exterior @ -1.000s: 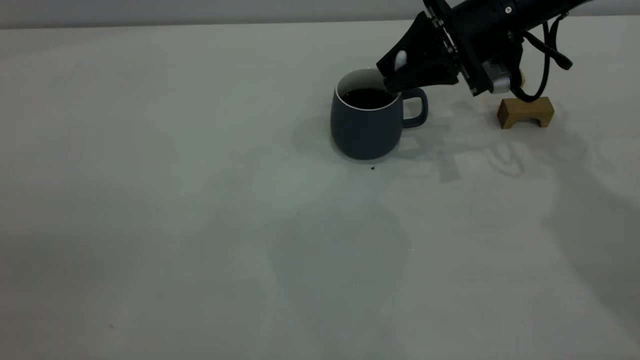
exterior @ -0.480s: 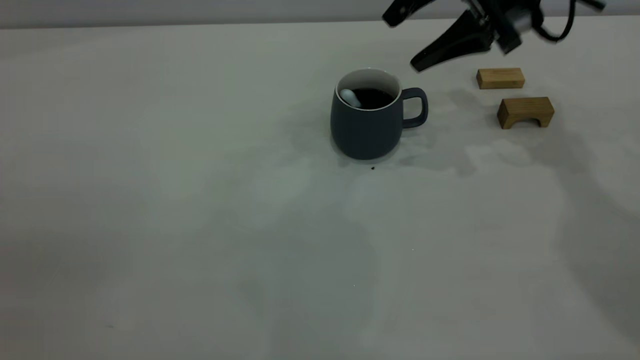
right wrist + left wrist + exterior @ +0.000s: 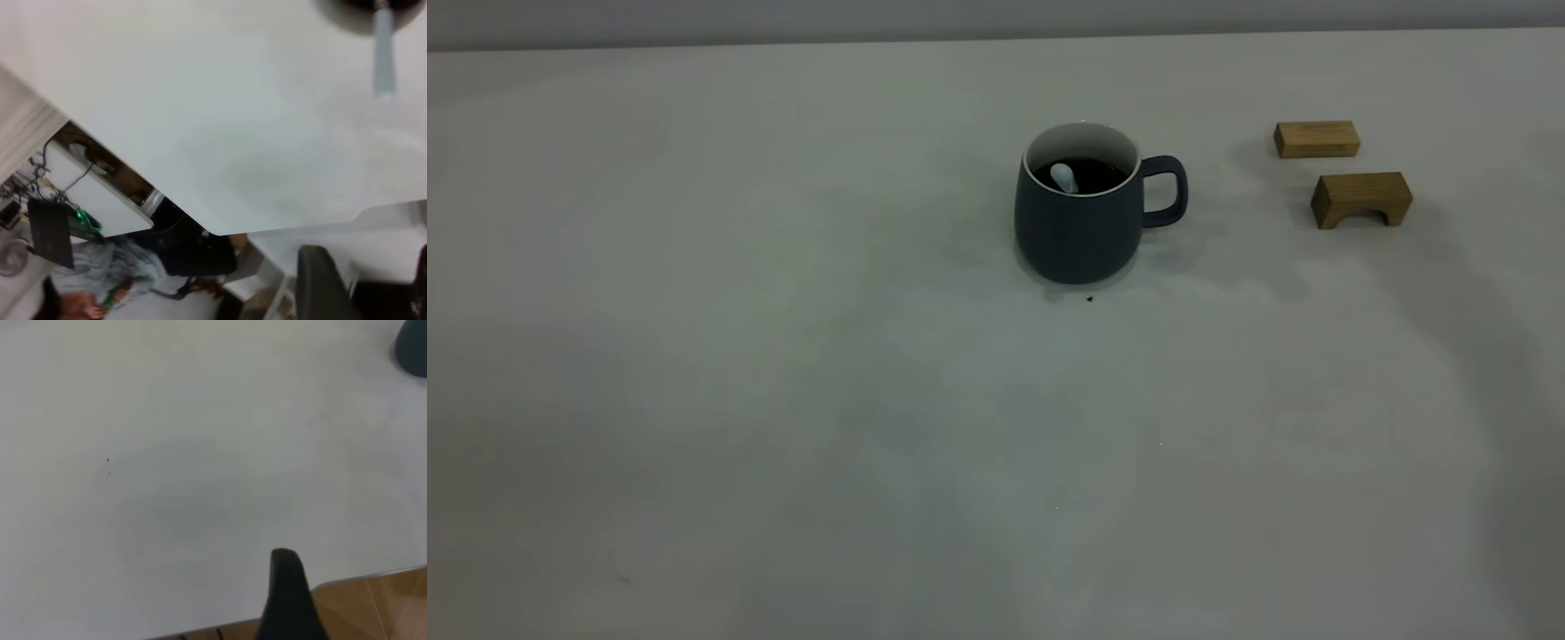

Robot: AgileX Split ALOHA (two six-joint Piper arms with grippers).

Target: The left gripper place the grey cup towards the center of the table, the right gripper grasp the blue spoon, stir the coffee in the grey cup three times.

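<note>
The blue spoon (image 3: 1062, 176) stands in the coffee (image 3: 1092, 174) inside the grey cup (image 3: 1082, 222), mid-desk (image 3: 783, 356), far from both grippers (neither visible from outside). Wrist views show only finger tips (image 3: 288, 600), open or closed unclear.

off-white table (image 3: 783, 356), grey cup (image 3: 1076, 236), wooden blocks (image 3: 1360, 197)

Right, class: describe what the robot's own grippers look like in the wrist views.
The left gripper shows only as a matte black, round-tipped prong. The right gripper shows two dark, near-black fingers, one blunt-tipped. No cables or markings show; the exterior view shows neither arm.
</note>
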